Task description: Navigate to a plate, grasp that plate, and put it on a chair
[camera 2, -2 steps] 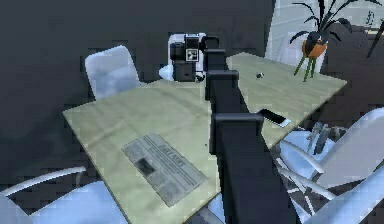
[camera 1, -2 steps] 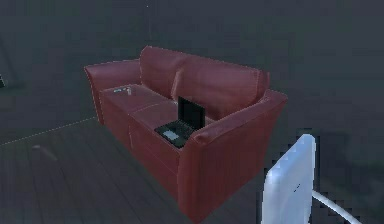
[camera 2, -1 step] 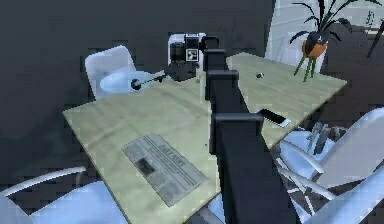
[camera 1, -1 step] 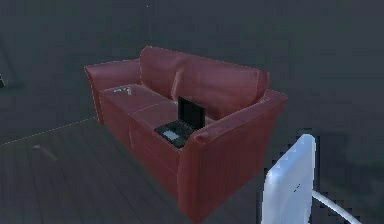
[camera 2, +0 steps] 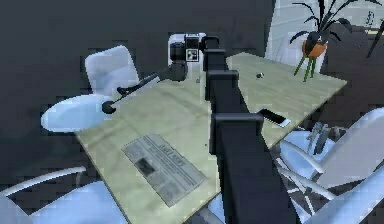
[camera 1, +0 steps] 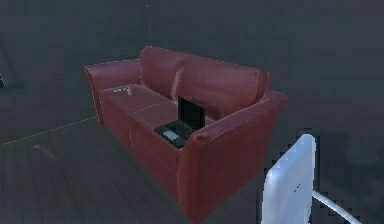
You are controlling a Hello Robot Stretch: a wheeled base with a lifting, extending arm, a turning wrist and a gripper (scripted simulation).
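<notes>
1. A pale round plate [camera 2: 68, 115] hangs just past the left corner of the light wooden table [camera 2: 172, 115], over dark floor.
2. The dark two-fingered gripper [camera 2: 108, 106] holds it at its tips. I cannot tell how the fingers are set.
3. A white plastic chair [camera 2: 112, 68] stands just behind the gripper.
4. A grey printed newspaper [camera 2: 165, 165] lies on the table, left of the dark square arm [camera 2: 235, 140].

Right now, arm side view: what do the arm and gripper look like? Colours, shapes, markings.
The arm is a dark, near-black square bar built of stepped segments. At its far end sit two small white squares with black marks. Left of them is the gripper: a dark body with two thin dark fingers ending in small rounded tips. No cables can be made out.
</notes>
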